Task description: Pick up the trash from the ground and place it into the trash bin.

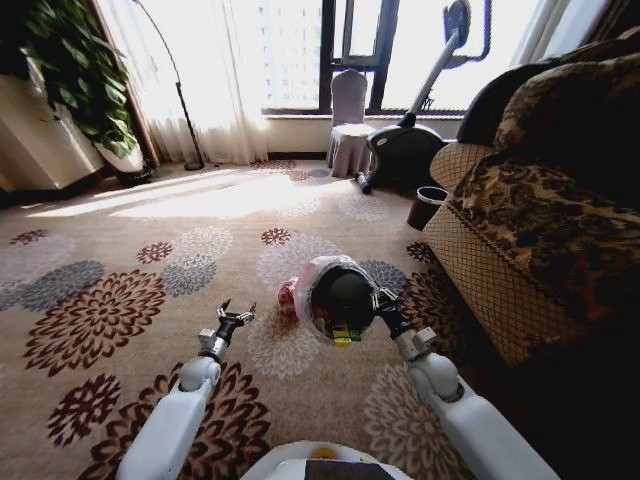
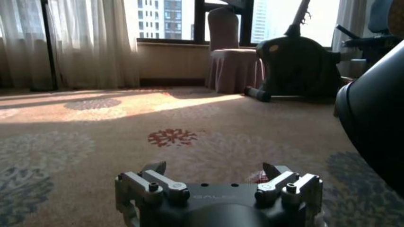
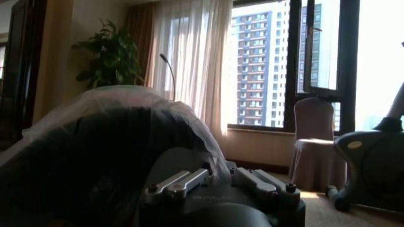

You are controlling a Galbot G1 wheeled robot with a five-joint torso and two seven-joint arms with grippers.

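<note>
The trash bin (image 1: 340, 292), black with a whitish bag liner, is tipped with its mouth towards me on the carpet ahead. Green, yellow and red trash (image 1: 338, 331) lies inside at its lower rim. My right gripper (image 1: 380, 298) is shut on the bin's right rim; in the right wrist view the gripper (image 3: 218, 176) is pinched against the liner (image 3: 120, 101). A red-white wad (image 1: 288, 297) lies on the floor against the bin's left side. My left gripper (image 1: 236, 314) hovers open just left of it, low over the carpet; the left wrist view shows the left gripper (image 2: 215, 171), the wad (image 2: 258, 178) and the bin's dark side (image 2: 375, 127).
A patterned sofa (image 1: 540, 230) stands close on the right. A bare dark pot (image 1: 428, 206) sits by its far corner. An exercise machine (image 1: 405, 150) and a covered chair (image 1: 348, 135) stand by the window. Open flowered carpet (image 1: 130, 270) spreads left.
</note>
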